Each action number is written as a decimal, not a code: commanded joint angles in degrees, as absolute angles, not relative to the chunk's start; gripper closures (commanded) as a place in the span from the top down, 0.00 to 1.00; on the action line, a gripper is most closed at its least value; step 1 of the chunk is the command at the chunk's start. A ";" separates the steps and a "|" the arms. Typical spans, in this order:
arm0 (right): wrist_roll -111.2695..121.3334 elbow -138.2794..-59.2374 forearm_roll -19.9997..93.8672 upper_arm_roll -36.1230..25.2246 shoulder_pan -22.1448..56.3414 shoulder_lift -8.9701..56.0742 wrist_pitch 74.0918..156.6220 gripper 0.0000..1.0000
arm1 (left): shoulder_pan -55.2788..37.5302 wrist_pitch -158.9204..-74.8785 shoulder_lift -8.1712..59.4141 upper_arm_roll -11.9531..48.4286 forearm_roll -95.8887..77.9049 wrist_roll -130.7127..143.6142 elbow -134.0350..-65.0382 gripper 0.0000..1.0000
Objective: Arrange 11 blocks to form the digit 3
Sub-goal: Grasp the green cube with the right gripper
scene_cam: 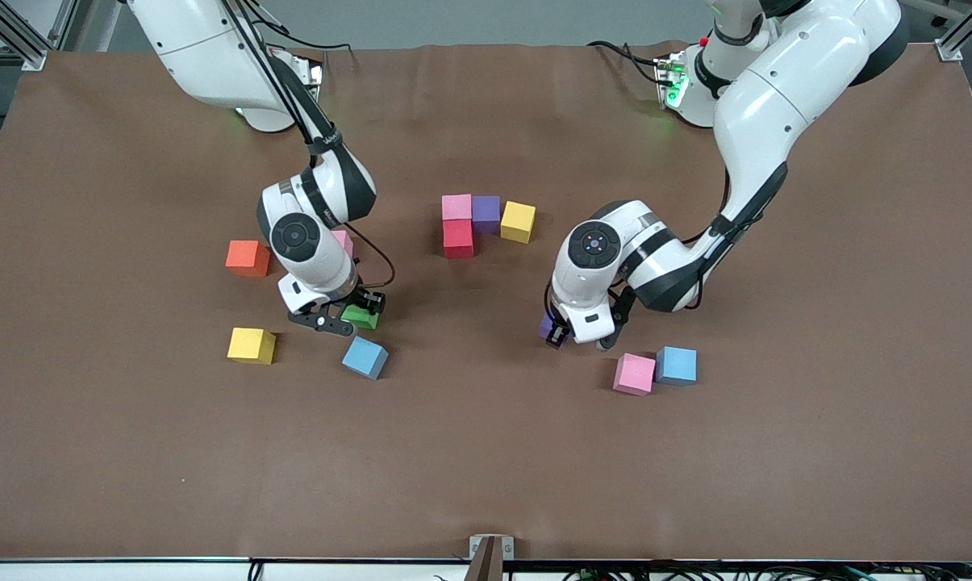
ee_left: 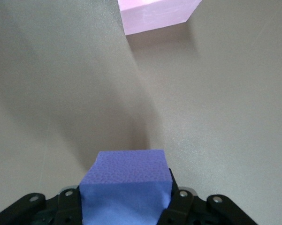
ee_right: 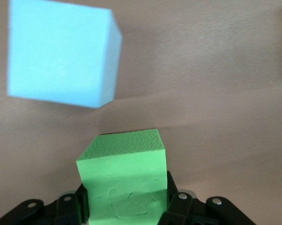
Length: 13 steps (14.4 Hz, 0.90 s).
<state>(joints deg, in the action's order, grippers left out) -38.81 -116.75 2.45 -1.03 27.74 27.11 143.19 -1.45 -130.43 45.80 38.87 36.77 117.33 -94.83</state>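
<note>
**Both hands loaded, four blocks down: carry clean, place square**

Right hand [scene_cam: 348, 316] is clamped on the green block [scene_cam: 363, 316], low at the tabletop [scene_cam: 486, 452], just beside the tilted light blue block [scene_cam: 365, 357]. Right wrist view shows green seated between the pads, light blue block [ee_right: 61, 58] close ahead. I lift straight up first so I don't nudge it.

Left hand [scene_cam: 561, 332] grips a purple block [scene_cam: 548, 327] near the pink block [scene_cam: 634, 374] and blue block [scene_cam: 676, 365], which touch. Left wrist view: purple block [ee_left: 125, 185] sits square in the hand, pink block [ee_left: 157, 14] ahead.

Start of the digit sits mid-table: pink [scene_cam: 456, 206], purple [scene_cam: 486, 214], yellow [scene_cam: 518, 222] in a row, red [scene_cam: 458, 239] touching the pink, nearer the camera. The yellow is slightly skewed from the row.

My plan, as judgement:
- One arm into the centre at a time; both converging risks a clash.
- Set each block flush to its neighbour, faces parallel, then release and rise vertically.
- Foam drags on the mat; lower, don't slide.

Loose on the tabletop: yellow block [scene_cam: 252, 345], a pink one [scene_cam: 343, 240] half hidden by the right arm. Orange cube [scene_cam: 248, 258] stays out.
</note>
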 commanded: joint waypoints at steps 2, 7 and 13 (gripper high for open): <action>-38.58 -115.23 2.11 -0.88 31.81 26.28 142.91 0.00 | -1.41 -129.55 44.47 39.11 37.88 118.56 -95.27 0.32; -39.37 -112.77 3.16 -0.88 38.57 26.54 143.00 0.00 | -1.32 -129.55 44.47 39.11 37.88 118.56 -95.19 0.32; -42.63 -107.67 3.16 -0.88 43.33 30.49 142.65 0.00 | -1.49 -129.55 44.47 39.11 37.88 118.65 -95.19 0.32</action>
